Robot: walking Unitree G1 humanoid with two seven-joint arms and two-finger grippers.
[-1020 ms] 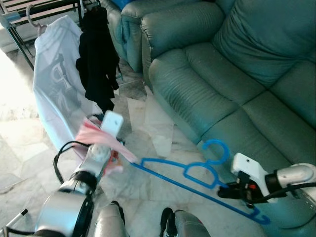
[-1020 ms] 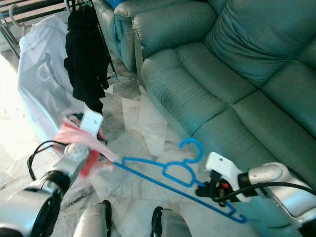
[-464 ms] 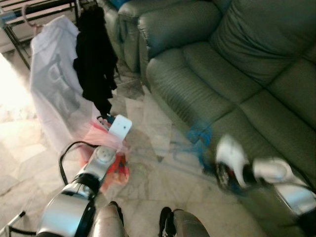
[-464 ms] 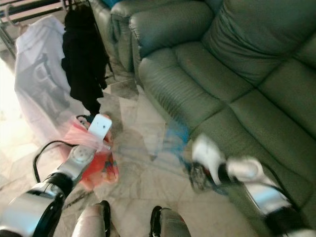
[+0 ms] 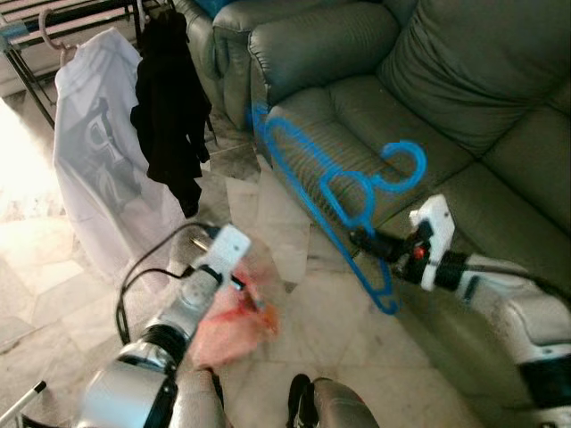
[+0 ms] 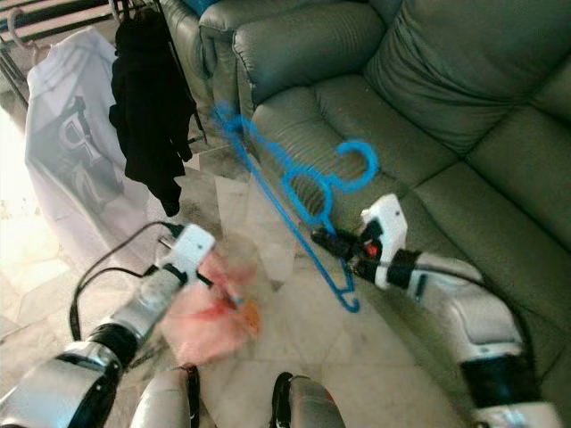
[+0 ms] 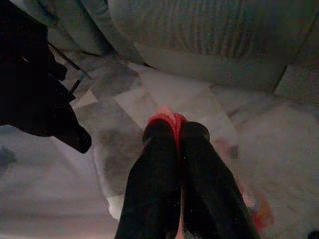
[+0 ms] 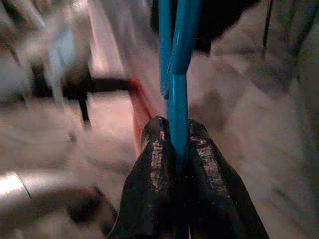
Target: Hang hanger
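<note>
Left eye view has the right pincer (image 5: 361, 239) clamped on the blue hanger (image 5: 332, 183), held up in front of the sofa (image 5: 428, 98), while the left pincer (image 7: 177, 130) pinches a pink cloth (image 5: 234, 323) over the floor by the sofa.

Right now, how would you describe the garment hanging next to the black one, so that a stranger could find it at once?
Start from the big green sofa and look to the robot's left of its armrest, where clothes hang from a dark rack. Beside the black garment hangs a white shirt on a pale hanger. It alone is white, longer, and carries a grey print.
</note>
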